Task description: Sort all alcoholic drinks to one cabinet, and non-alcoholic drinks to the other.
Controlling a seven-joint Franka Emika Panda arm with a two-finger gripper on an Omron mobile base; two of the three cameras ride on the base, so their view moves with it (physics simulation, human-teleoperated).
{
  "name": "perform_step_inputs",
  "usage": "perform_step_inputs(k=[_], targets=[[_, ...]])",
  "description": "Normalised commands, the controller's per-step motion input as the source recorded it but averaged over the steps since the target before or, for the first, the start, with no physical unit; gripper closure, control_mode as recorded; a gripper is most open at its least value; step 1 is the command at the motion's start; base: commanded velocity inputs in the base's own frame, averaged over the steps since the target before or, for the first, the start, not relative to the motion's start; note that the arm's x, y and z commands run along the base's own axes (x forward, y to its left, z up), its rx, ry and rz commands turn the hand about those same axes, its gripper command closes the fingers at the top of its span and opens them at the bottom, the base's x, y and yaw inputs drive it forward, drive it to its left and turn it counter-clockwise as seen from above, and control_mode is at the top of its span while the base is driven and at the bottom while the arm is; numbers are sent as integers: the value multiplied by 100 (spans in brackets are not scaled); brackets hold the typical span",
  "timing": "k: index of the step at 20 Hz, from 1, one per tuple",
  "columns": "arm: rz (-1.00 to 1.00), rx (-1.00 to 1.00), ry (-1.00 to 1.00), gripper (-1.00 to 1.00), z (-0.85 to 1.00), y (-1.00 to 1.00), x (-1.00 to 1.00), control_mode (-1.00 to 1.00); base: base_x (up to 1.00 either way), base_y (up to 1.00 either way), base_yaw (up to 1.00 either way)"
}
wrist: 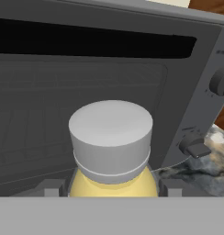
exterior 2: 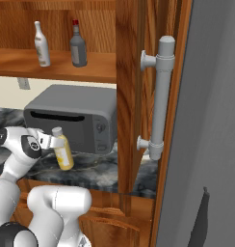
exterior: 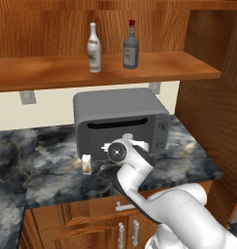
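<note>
Item in hand: yellow juice bottle (exterior 2: 64, 153), grey cap up, just in front of the toaster oven (exterior 2: 73, 117) on the marble counter (exterior: 47, 165). My gripper (exterior 2: 54, 141) straddles its neck, jaws apart either side; whether they already pinch, I cannot tell. I'd close squarely below the cap, confirm hold, then lift straight, clear of the oven.
</note>
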Motion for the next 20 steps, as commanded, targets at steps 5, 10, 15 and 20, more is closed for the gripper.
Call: perform_step_inputs(k=[5, 10, 15, 20], targets=[[1, 0, 0, 100, 0, 0, 0, -100, 0, 0, 0], [0, 0, 0, 100, 0, 0, 0, -100, 0, 0, 0], [0, 0, 0, 100, 4, -1, 0, -100, 0, 0, 0], [0, 0, 0, 100, 30, 0, -8, -100, 0, 0, 0]])
